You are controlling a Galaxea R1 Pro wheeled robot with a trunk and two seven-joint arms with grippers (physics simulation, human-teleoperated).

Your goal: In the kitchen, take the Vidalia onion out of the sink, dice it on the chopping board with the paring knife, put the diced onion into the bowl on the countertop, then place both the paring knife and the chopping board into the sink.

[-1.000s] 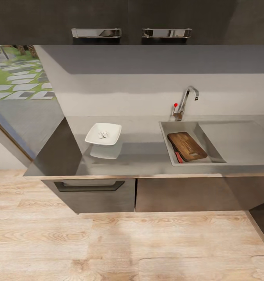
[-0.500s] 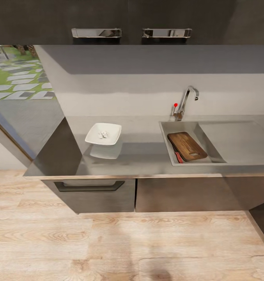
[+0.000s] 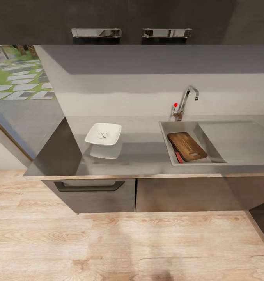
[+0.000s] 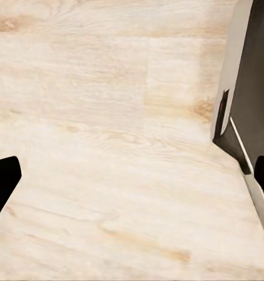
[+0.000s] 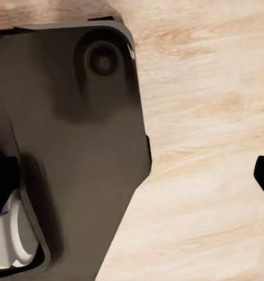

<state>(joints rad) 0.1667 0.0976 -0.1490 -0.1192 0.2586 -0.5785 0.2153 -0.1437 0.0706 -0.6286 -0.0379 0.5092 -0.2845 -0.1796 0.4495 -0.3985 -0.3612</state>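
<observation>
No shift since before: chopping board, paring knife in sink; both tools' fingers apart.

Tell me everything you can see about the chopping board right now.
The chopping board is a dark brown wooden rectangle with rounded corners and visible grain, with a small handle slot near its front end. It lies inside the sink basin, set at an angle. The paring knife lies along its left edge, red handle showing beside the front corner. Nothing rests on top of it.
</observation>
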